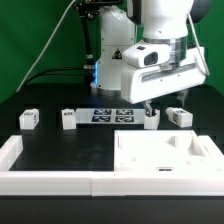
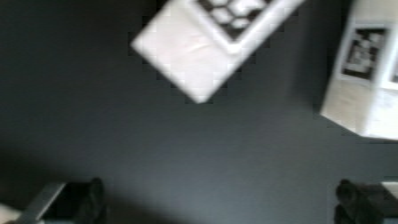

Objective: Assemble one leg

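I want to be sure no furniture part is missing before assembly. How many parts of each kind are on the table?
Legs: 4
Panel: 1
Total: 5

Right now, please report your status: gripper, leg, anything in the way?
Gripper open, empty. Nearest leg on table, not gripped. Nothing between fingers.
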Action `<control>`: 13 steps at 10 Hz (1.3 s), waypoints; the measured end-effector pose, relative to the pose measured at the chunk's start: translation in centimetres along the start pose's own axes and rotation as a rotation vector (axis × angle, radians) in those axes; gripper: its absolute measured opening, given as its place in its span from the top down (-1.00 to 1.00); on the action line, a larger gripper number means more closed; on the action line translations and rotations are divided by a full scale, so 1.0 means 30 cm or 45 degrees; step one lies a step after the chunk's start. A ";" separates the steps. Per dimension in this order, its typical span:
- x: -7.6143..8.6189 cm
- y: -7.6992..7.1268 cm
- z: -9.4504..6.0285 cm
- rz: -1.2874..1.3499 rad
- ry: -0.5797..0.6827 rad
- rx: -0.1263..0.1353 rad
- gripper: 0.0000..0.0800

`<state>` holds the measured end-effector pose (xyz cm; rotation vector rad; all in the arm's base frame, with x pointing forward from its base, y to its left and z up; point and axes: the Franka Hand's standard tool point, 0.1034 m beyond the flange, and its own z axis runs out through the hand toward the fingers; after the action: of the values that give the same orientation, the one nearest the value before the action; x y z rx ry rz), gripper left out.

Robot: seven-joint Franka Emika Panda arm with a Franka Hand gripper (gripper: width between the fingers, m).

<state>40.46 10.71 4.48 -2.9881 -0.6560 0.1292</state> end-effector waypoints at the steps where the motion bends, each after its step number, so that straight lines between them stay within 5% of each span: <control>1: -0.002 -0.046 0.011 0.048 -0.005 0.001 -0.62; 4: 0.015 -0.148 0.019 0.055 -0.009 0.012 -0.62; 7: 0.008 -0.149 0.018 0.051 -0.055 0.018 -0.62; 11: -0.027 -0.189 0.017 0.036 -0.535 0.099 -0.62; 13: -0.047 -0.198 0.063 0.019 -0.662 0.103 -0.62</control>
<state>36.53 15.61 3.26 -2.8833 -0.6448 0.9302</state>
